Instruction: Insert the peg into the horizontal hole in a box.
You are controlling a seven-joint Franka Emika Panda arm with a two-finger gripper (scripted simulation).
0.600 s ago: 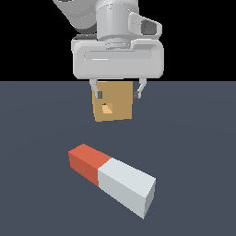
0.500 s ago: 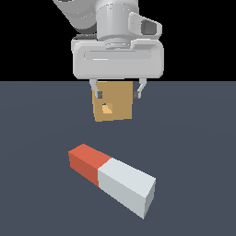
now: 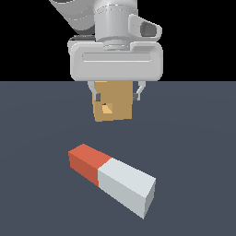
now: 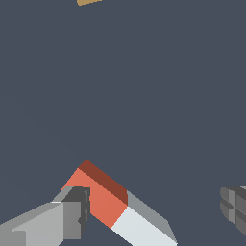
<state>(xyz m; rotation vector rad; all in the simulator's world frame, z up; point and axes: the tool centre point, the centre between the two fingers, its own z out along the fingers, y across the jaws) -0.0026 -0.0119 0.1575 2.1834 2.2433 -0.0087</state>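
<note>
The floor (image 3: 193, 138) stretches dark slate-blue under everything. Above it hangs the arm (image 3: 115, 44), its pale grey hand filling the upper middle of the exterior view. The gripper (image 3: 116, 96) hovers with its jaws spread wide, nothing between them; in the wrist view one finger (image 4: 53, 223) sits just beside the peg's red end and the other finger (image 4: 235, 204) is well apart at the far edge. The peg (image 3: 113, 177) lies flat on the floor, angled, red-orange end toward the exterior view's left and pale end toward the right, nearer the camera. Behind it, partly hidden by the hand, stands the tan box (image 3: 113, 108), well apart from the peg. The hole (image 3: 107, 109) shows small on its face.
</note>
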